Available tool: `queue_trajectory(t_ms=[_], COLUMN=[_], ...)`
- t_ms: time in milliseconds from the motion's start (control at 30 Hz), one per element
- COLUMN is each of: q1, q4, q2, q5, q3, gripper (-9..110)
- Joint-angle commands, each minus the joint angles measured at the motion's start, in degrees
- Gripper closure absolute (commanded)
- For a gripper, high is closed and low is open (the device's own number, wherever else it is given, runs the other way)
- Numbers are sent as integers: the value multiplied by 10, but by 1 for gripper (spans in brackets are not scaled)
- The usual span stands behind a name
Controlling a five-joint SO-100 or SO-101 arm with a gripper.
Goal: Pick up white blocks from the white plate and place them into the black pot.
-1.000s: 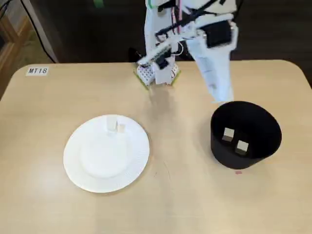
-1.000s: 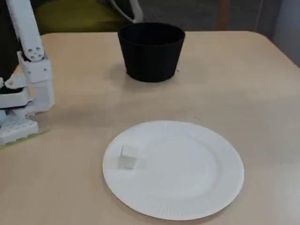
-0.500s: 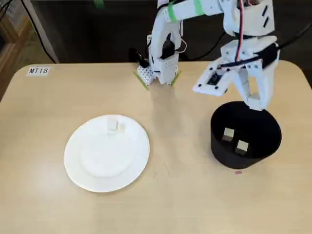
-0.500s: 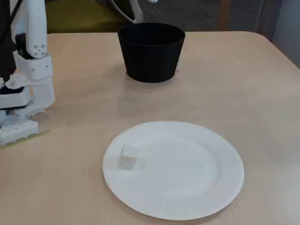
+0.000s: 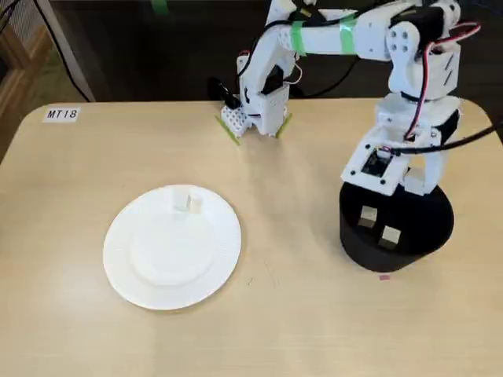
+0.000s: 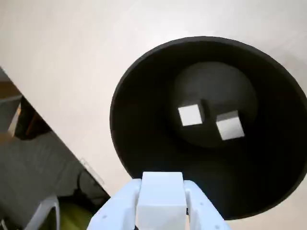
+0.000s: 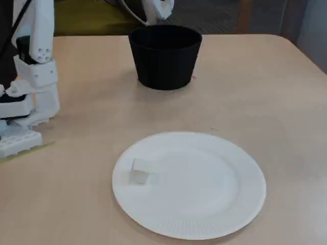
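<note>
Swinging down from higher up, the gripper now hangs over the black pot's rim at six o'clock in the wrist view, clamped on a white block. Two blocks lie inside already; one sits on the plate. Next likely comes opening over the mouth to drop it.

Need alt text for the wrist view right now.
The gripper holds a white block over the rim of the black pot. Two more blocks lie side by side on the pot's floor, with pale table around it.
</note>
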Motion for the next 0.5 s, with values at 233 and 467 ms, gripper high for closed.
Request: queue_trajectory(t_ms=[233, 467], q1=[31, 113], q4=[0, 1], q2=[6, 41], q5=[-22, 19], q3=[2, 11], gripper=[82, 104])
